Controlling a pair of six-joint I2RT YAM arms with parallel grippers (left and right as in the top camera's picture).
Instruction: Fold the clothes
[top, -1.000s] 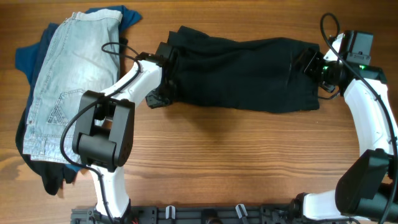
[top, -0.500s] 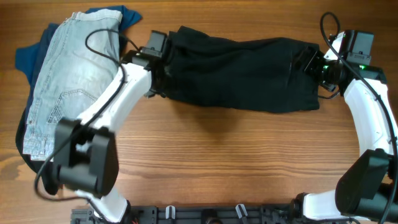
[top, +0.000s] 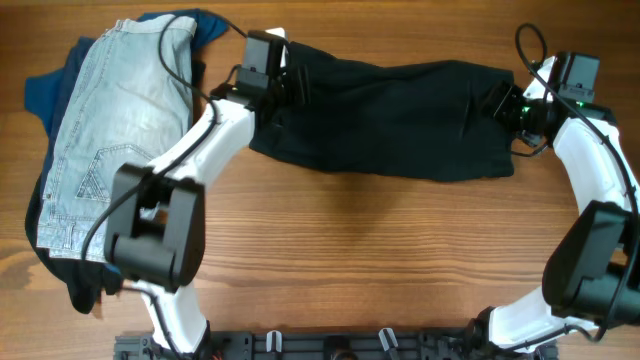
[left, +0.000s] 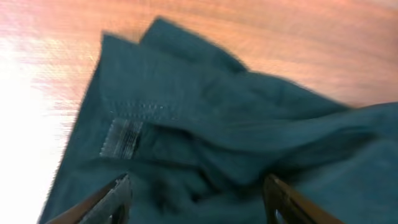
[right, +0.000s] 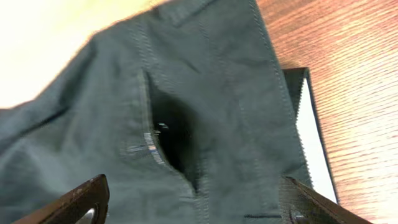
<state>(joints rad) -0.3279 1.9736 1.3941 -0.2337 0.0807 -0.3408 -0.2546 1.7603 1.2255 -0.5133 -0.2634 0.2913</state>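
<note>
The clothes in play are black shorts (top: 390, 115), spread lengthwise across the far half of the table. My left gripper (top: 293, 86) hovers over their left end, jaws open. In the left wrist view its fingers (left: 118, 194) stand wide apart above rumpled dark cloth (left: 236, 118), holding nothing. Over the right end my right gripper (top: 497, 101) is also open. The right wrist view shows its fingertips (right: 90, 198) spread over the waistband side, with a pocket slit (right: 168, 134) and pale lining (right: 309, 143) showing between them.
Light-blue denim shorts (top: 110, 140) lie piled at the far left on top of a blue top (top: 48, 92) and a dark garment (top: 85, 285). Bare wooden table (top: 380, 260) stretches in front of the black shorts.
My left gripper has opened and let go of the shorts' left end, then moved toward the far edge. That end now lies flatter. The right gripper has hardly moved.
</note>
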